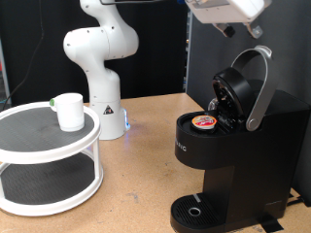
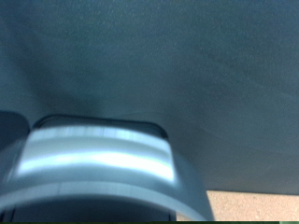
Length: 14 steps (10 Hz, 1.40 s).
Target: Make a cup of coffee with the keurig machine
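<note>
Black keurig machine (image 1: 228, 146) stands lid-up, pod (image 1: 204, 121) seated.
I see my gripper (image 1: 233, 29) above its handle (image 1: 259, 87); it is open. Cup (image 1: 69, 111) sits on the tiered tray (image 1: 49, 146).

Robotics lab, white robot arm (image 1: 97, 58) bolted on wooden table (image 1: 146, 155), dark backdrop (image 1: 165, 49)

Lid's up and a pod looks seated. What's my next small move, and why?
Probably bring the gripper down onto the raised silver handle to press the lid shut. The coffee maker stands open with a pod in its chamber, and the cup sits on the white tiered stand, not on the drip base.
</note>
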Available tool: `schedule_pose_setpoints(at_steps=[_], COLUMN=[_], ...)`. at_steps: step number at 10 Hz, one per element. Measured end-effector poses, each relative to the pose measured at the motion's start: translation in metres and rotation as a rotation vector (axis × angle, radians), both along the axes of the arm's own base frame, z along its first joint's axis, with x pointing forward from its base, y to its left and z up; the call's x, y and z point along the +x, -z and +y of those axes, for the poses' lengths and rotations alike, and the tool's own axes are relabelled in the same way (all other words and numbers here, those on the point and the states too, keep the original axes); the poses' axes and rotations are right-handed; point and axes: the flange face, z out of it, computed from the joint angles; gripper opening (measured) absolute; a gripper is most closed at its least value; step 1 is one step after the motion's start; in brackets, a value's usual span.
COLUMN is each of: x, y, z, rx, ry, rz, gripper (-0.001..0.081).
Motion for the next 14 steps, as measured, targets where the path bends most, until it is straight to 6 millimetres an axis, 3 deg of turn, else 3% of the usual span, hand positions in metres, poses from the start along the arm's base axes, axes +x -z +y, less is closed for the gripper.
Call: schedule_pose_setpoints(at_steps=[3,4,5,6,7,8,9,10,11,14], x=[-0.004,-0.006,-0.007,-0.007,-0.006,-0.005,-0.003,0.0,0.001,0.002], y=[-0.004,-0.004,-0.002,0.0,0.003,0.007,0.011,0.014,0.015,0.015], z=[0.031,0.039,0.045,0.049,0.053,0.056,0.058,0.06,0.063,0.064], rx=[-0.009,-0.014,-0.018,-0.023,-0.033,-0.044,-0.052,-0.055,-0.056,-0.055], ry=[0.015,0.015,0.013,0.015,0.015,0.018,0.023,0.028,0.03,0.032], rz=[-0.007,-0.003,0.003,0.008,0.013,0.016,0.015,0.012,0.007,0.002], gripper=[0.0778,0.0595,0.0595,0.0412,0.0412,0.0276,0.0276,0.0083,0.0026,0.0006])
